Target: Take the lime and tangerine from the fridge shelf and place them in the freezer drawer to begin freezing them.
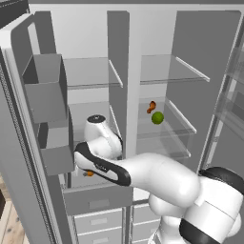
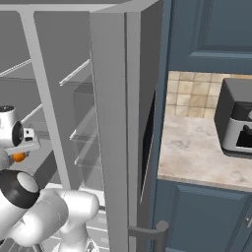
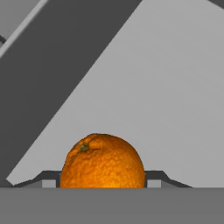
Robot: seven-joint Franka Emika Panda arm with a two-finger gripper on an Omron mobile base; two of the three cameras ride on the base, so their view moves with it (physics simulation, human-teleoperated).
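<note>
The tangerine (image 3: 103,161), a plain orange ball, sits between my gripper's (image 3: 102,181) two dark fingertips, and the gripper is shut on it. In the left base view only a sliver of the tangerine (image 1: 88,174) peeks out under my forearm, just above the dark-grey freezer drawer (image 1: 97,199); its front panel faces me. From the right base view the tangerine (image 2: 18,157) hangs under my hand at the far left. The lime (image 1: 157,117), a bright green ball, rests on the middle glass shelf on the fridge's right side, well right of my hand.
An orange-red elongated item (image 1: 151,107) lies just behind the lime. Grey door bins (image 1: 45,90) stand on the open left door. Pale drawer fronts (image 1: 97,221) sit below the freezer drawer. A counter (image 2: 197,152) with a dark appliance (image 2: 238,123) lies right of the fridge.
</note>
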